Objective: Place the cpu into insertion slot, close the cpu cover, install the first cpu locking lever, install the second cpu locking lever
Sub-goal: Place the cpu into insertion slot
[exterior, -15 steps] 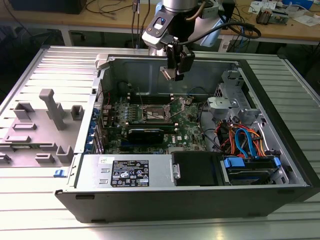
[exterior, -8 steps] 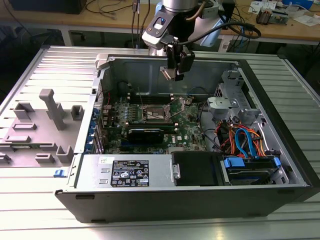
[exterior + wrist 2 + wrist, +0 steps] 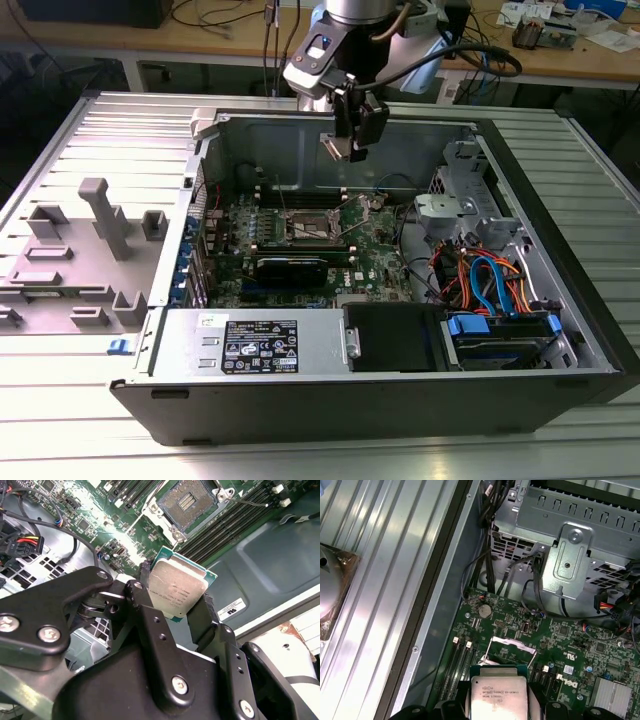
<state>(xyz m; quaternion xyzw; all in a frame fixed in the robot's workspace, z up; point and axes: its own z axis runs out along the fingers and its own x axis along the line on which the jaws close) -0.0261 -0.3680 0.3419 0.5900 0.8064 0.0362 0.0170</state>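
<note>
My gripper (image 3: 345, 148) hangs inside the open computer case, above the green motherboard (image 3: 380, 255), and is shut on the cpu (image 3: 333, 148). In both wrist views the cpu (image 3: 177, 591) (image 3: 499, 698) shows its silvery top, clamped by its edges between the black fingers (image 3: 204, 611). The insertion slot (image 3: 308, 228) (image 3: 188, 502) lies bare below, dark in the middle, with a gap between it and the chip. The cpu cover (image 3: 364, 205) (image 3: 514, 646) stands tilted up at the slot's side. A thin locking lever (image 3: 250, 502) sticks out beside the slot.
Long memory slots (image 3: 235, 525) flank the insertion slot. A black card (image 3: 290, 268) lies toward the case front. A power supply (image 3: 250, 345), a drive cage (image 3: 455, 205) and orange and blue cables (image 3: 490, 280) crowd the case. A grey fixture (image 3: 90, 250) sits at the exterior view's left.
</note>
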